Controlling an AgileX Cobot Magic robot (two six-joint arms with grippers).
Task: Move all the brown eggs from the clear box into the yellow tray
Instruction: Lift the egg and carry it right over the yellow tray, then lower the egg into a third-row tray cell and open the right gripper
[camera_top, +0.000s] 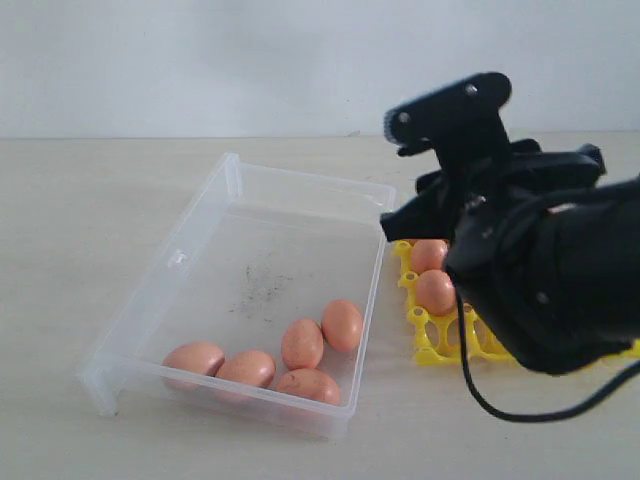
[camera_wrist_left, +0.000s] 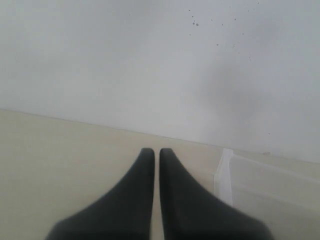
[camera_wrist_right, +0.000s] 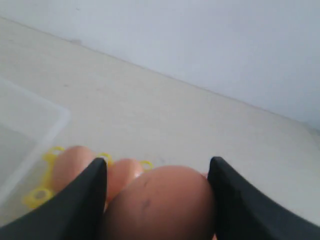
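closest in, the right arm (camera_top: 560, 290) fills the near right corner of the exterior view as a dark bulk, with a black cable (camera_top: 500, 410) hanging under it. its wrist view shows the right tool (camera_wrist_right: 159, 165) with its fingers spread wide and pressed to both sides of a brown egg (camera_wrist_right: 160, 202), which fills the gap between them at the yellow tray (camera_top: 430, 345); whether the egg rests in a cup cannot be seen. next comes the near end of the clear box (camera_top: 180, 262), where five brown eggs (camera_top: 302, 343) lie loose on its floor: three in a row along the near wall and two just behind them, toward the tray side. the yellow tray stands on the table (camera_top: 80, 220) just beside the box's right wall, much of it hidden by the arm. two eggs (camera_top: 435, 291) sit in cups along its left edge, one behind the other. farther back, dark scuff marks (camera_top: 255, 285) speckle the box floor. the left tool (camera_wrist_left: 156, 151) is pressed together with nothing in it, well above the table near a corner of the box. a pale wall (camera_top: 200, 60) closes the scene.
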